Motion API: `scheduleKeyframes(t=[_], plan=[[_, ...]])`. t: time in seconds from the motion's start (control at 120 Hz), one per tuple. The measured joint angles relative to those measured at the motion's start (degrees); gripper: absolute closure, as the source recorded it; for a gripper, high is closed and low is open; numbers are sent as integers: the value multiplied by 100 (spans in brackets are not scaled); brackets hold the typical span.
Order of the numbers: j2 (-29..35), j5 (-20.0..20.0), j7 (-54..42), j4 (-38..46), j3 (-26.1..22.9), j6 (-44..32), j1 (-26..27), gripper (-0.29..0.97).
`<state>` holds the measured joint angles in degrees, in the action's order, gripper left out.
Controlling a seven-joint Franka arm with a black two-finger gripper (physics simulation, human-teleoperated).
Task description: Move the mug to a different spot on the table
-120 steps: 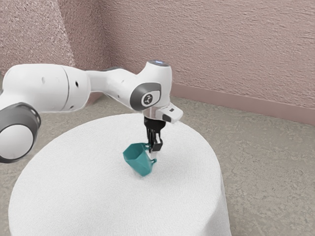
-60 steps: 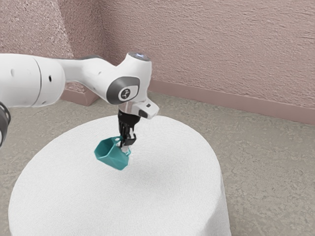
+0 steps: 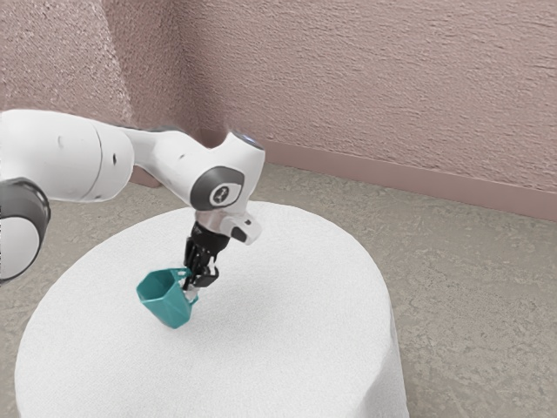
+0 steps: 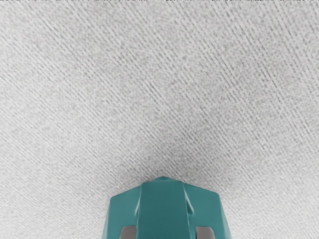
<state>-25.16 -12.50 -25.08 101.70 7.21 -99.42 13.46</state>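
The smooth white rounded arm [image 3: 70,161] is built of thick tubular links. A dark grey round joint cap [image 3: 218,188] bears a small white mark, and a larger grey band [image 3: 19,228] wraps the nearest link. A small white block [image 3: 241,228] tops the black two-finger gripper [image 3: 199,279].

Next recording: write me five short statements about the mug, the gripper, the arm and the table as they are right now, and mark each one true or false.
1. The gripper is shut on the mug. True.
2. The mug stands upright. False: it hangs tilted from the gripper.
3. The mug is red. False: it is teal.
4. The table is round with a white top. True.
5. The arm comes in from the exterior view's right. False: it comes in from the exterior view's left.
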Motion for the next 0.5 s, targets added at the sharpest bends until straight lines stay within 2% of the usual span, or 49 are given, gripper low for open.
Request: scheduleKeyframes(t=[0.383,0.433,0.5], plan=[[-432,66,69,-431,-36,-79,7,71],[-450,85,73,-445,-47,-109,8,68],[-487,122,73,-453,-96,-147,10,56]])
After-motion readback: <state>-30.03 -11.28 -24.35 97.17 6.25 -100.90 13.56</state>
